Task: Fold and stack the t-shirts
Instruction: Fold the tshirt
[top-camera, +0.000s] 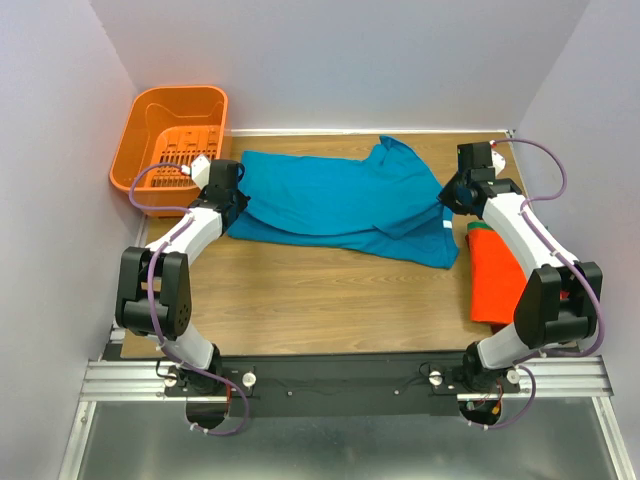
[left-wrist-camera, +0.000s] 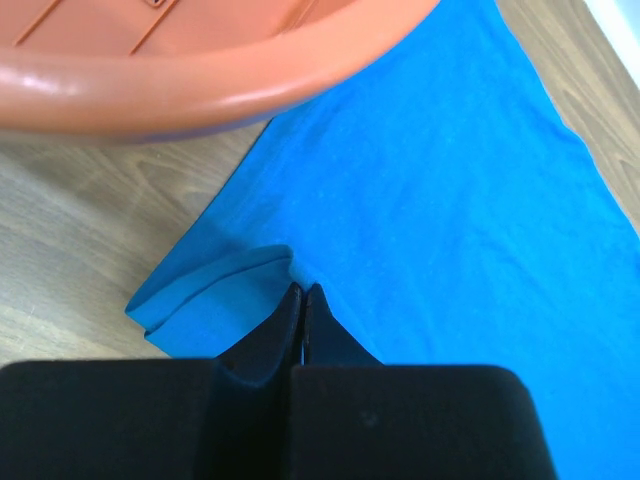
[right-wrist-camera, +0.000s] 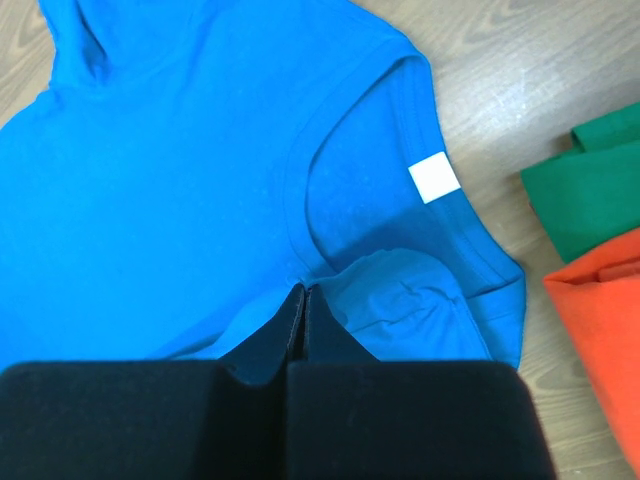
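Lying spread across the upper middle of the wood-grain table: teal-blue t-shirt, soft cloth, lightly creased. Left gripper jaws are pressed together, pinching a raised fold at its hem corner. Right gripper jaws are together, nipping puckered cloth by the ribbed collar, below the square white neck tag. Folded orange t-shirt sits right of frame, with the green t-shirt touching it. Slotted orange plastic basket is upper left.

Closed pincer, seemingly on teal t-shirt near neck tag.
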